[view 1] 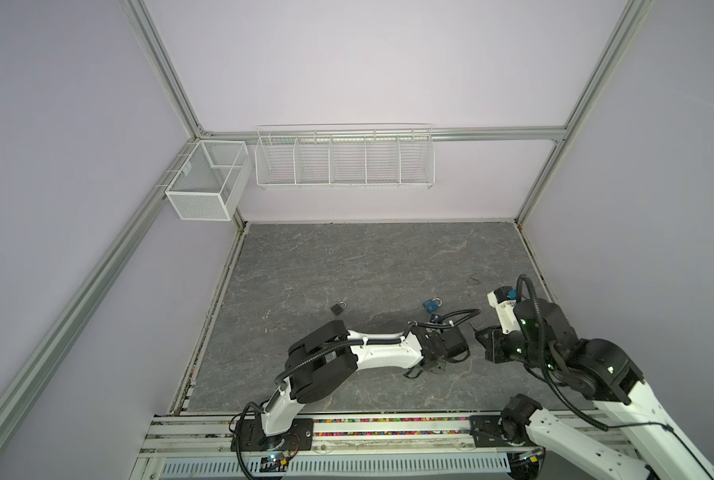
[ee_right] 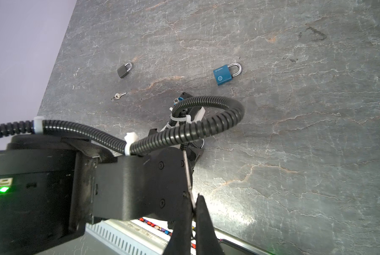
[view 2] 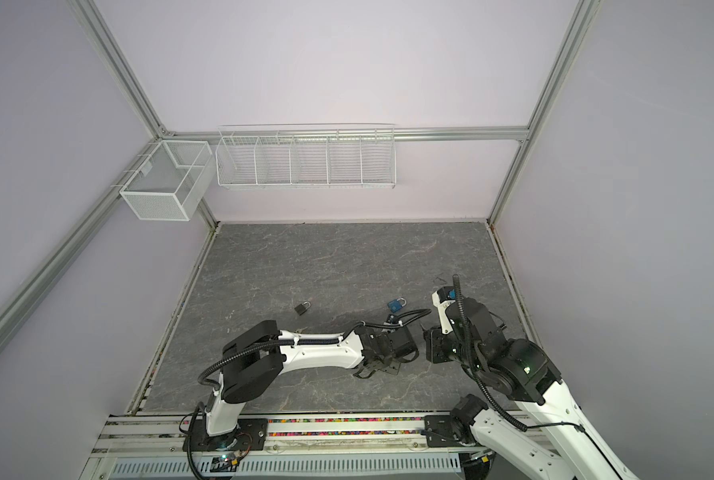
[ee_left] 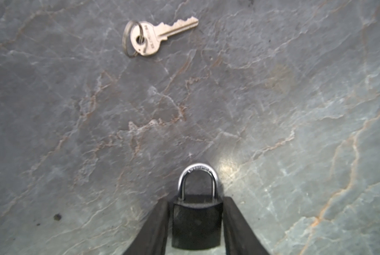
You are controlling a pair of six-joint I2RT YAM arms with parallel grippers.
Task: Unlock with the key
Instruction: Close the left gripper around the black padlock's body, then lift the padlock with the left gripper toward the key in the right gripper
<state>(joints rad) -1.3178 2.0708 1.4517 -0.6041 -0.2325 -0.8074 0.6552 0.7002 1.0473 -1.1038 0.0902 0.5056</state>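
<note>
In the left wrist view a black padlock [ee_left: 195,223] with a silver shackle lies on the grey stone table [ee_left: 273,110]. My left gripper [ee_left: 196,201] stands open around its body, one finger on each side, and a thin gap shows beside one finger. In both top views that padlock is hidden under the left gripper [view 1: 419,370]. My right gripper [ee_right: 193,203] is shut on a key [ee_right: 187,176], seen edge-on as a thin silver strip, and hovers just right of the left wrist [view 1: 478,332]. A second key [ee_left: 158,36] on a ring lies flat on the table ahead of the left gripper.
A small black padlock [view 1: 338,308] and a blue padlock [view 1: 432,305] lie mid-table behind the arms. A loose key [ee_right: 118,96] lies near the small black one. A wire rack [view 1: 345,160] and a mesh box [view 1: 206,183] hang on the walls.
</note>
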